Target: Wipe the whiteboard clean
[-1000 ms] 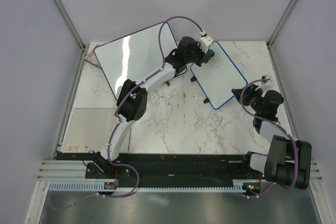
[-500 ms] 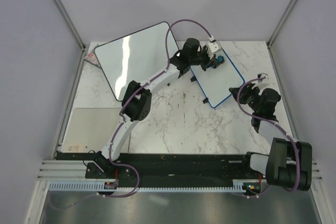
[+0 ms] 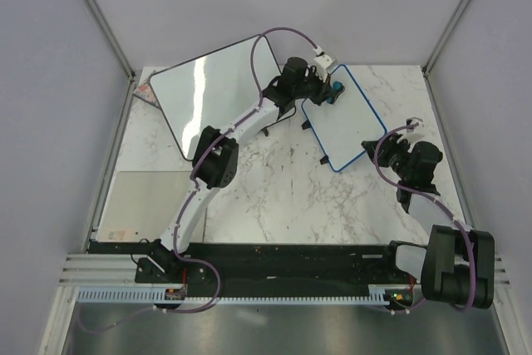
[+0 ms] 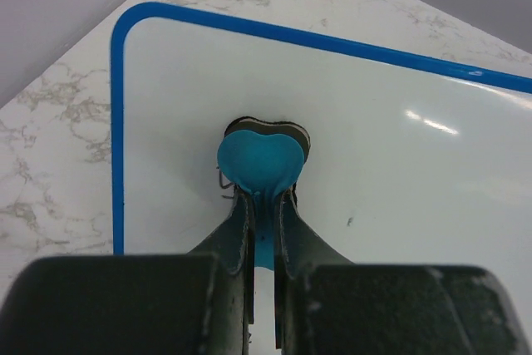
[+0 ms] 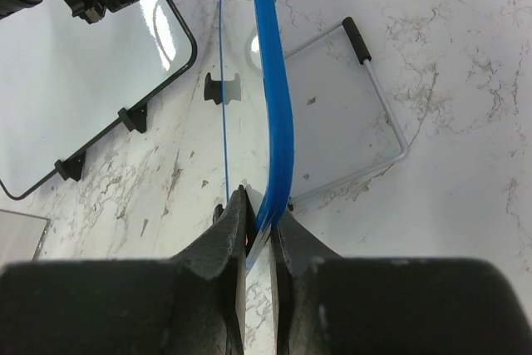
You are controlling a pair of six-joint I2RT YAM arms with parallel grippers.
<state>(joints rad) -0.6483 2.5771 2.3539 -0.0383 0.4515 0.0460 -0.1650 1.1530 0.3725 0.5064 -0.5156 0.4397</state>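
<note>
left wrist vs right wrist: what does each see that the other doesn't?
Left wrist only: the left gripper shut on a blue heart-shaped eraser, set against the white face of the whiteboard, with a few dark marks beside it.
Right wrist only: the right gripper clamping the blue frame, seen edge-on, a wire stand on the table, and the black-framed whiteboard.
Both: the blue-framed whiteboard and the marble table.

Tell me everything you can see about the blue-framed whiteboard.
Small rectangular whiteboard, glossy white with a blue frame and rounded corners, right of the black-framed board. Nearly wiped; faint dark marks sit by the blue heart-shaped eraser that the left gripper presses on it. The right gripper pinches its near edge; a wire stand shows underneath.
</note>
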